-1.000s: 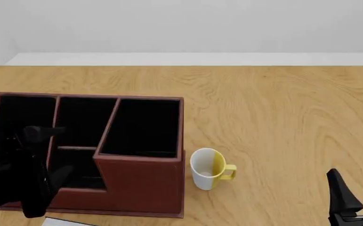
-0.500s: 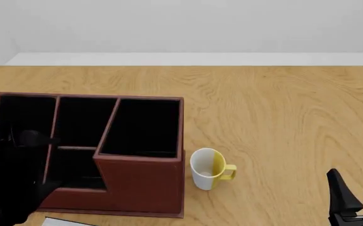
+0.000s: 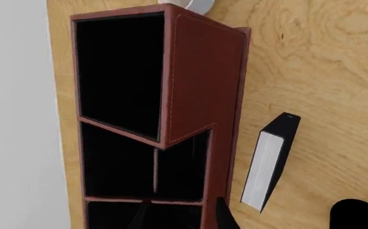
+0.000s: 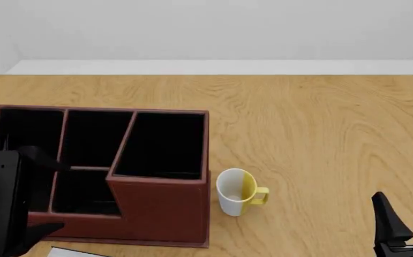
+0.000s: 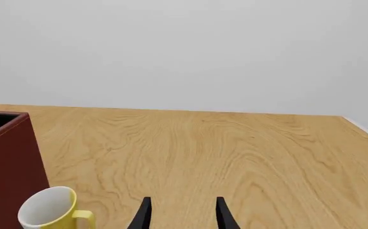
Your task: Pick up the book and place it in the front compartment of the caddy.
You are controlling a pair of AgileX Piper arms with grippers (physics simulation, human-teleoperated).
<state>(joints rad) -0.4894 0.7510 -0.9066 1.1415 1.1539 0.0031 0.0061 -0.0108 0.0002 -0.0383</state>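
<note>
The left arm (image 4: 2, 206) is the only mover: across the 2 earlier front pictures and this 1 it sinks toward the near left corner, and its dark body now covers the near left corner of the caddy (image 4: 159, 211), with its gripper fingers in sight.

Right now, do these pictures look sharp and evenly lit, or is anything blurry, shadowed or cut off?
Front view: sharp, flat, even light; the caddy interior is plain black, and the mug casts only a faint shadow. Left wrist view: crisp but rotated; the book shows clear white page edges. Right wrist view: clean, no glare; the right claw is cropped by the frame.
</note>
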